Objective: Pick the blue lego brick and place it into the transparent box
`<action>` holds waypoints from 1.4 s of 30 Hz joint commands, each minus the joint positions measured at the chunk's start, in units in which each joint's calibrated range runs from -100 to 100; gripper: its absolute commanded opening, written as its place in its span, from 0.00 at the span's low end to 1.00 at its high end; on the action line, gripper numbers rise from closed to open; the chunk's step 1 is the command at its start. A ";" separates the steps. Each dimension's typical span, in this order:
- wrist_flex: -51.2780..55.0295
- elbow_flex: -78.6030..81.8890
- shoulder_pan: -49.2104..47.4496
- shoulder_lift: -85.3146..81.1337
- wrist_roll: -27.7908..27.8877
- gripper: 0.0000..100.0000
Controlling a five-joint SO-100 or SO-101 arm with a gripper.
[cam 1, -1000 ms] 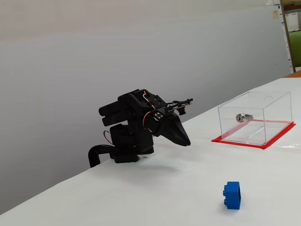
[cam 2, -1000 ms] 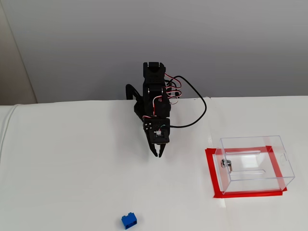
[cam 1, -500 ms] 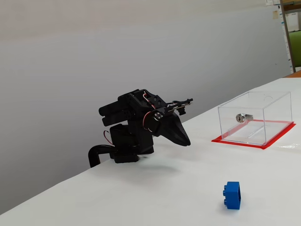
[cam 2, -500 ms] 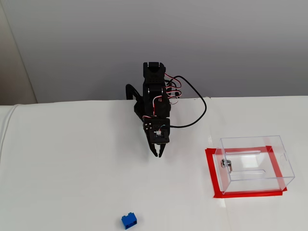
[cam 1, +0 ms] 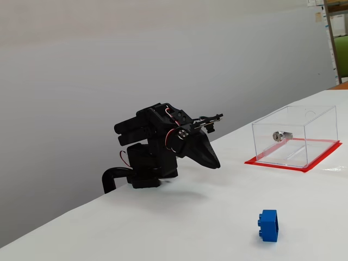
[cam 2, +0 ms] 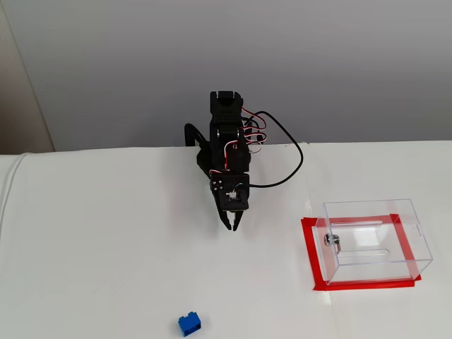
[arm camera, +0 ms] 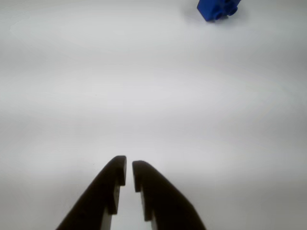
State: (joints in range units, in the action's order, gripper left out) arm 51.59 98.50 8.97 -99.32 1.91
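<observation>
The claw [arm camera: 128,167] hangs low over the white counter [cam 2: 106,247], its two black fingers nearly closed, only a thin slit between the tips, and it holds nothing. The arm [cam 2: 227,152] is folded up at the back edge of the counter. The blue brick [cam 2: 188,323] lies on the counter well apart from the claw, toward the front edge in a fixed view; in the wrist view it shows at the top right [arm camera: 218,9], studs facing the camera. The clear box [cam 2: 374,240] stands on its red base, well apart from the brick, with nothing blue inside. By the look of it, no step of the task is done: reaching, gripping, carrying and dropping all remain.
</observation>
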 commanded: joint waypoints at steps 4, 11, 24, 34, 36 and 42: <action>0.11 0.69 0.38 -0.42 0.18 0.01; 0.11 0.69 0.38 -0.42 0.18 0.01; 0.11 0.69 0.53 -0.42 0.03 0.01; 0.11 0.69 0.82 -0.42 -0.24 0.01; 0.11 0.69 0.38 -0.42 0.13 0.01; 0.11 0.69 0.16 -0.42 0.13 0.01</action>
State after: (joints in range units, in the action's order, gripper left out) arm 51.59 98.50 9.19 -99.32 1.91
